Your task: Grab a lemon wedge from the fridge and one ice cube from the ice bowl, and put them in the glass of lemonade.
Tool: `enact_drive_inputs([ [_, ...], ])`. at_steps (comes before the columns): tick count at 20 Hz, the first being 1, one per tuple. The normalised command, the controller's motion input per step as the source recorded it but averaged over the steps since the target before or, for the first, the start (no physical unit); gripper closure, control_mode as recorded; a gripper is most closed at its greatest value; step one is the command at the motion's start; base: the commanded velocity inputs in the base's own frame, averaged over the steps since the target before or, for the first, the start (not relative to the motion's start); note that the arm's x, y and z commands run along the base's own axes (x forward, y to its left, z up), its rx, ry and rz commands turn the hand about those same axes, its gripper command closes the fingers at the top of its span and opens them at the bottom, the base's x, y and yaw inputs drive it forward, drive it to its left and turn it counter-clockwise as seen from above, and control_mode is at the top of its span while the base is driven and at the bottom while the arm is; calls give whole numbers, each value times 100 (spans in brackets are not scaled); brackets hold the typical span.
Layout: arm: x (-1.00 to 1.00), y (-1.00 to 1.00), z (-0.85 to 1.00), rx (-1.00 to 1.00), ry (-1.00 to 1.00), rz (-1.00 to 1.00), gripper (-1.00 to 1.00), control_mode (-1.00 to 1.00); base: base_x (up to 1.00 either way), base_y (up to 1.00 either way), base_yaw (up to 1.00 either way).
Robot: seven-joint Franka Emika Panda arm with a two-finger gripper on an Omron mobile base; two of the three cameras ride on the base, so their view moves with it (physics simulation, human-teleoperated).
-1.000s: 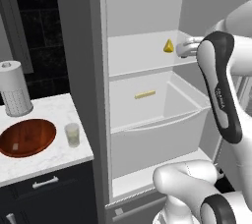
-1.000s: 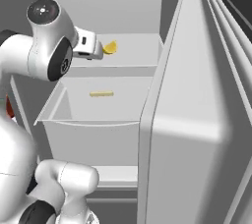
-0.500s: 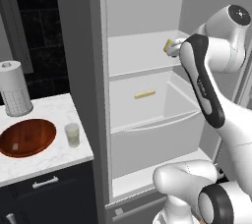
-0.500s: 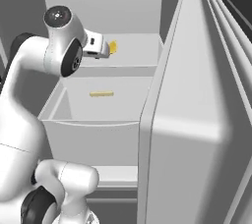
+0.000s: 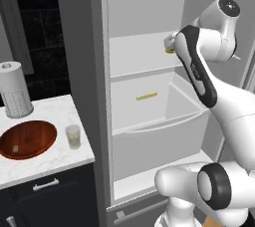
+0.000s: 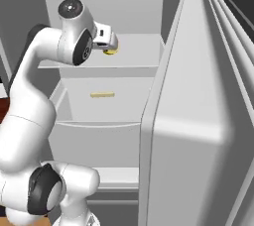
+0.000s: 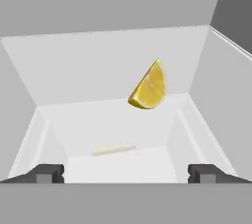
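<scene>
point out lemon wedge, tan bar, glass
lemon wedge (image 7: 150, 89), hand view, cut face
tan bar (image 5: 147, 95), left base view, middle
glass (image 5: 73, 136), left base view, side wall

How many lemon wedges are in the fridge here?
1. The lemon wedge sits on the upper shelf of the open fridge, just ahead of the gripper, above the drawer. The arm hides part of the shelf, so more could be hidden.

Two base cams behind the arm, left and right, both facing the open fridge (image 5: 149, 121); hand cam up close inside.
</scene>
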Motion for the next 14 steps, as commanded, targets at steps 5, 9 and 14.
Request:
enact_drive_inputs([
  [5, 64, -22, -14, 0, 0, 0, -100, -100, 0, 0, 0],
  [9, 48, -21, -29, 0, 5, -2, -100, -100, 0, 0, 0],
  [14, 40, -1, -1, -2, 10, -5, -100, -100, 0, 0, 0],
])
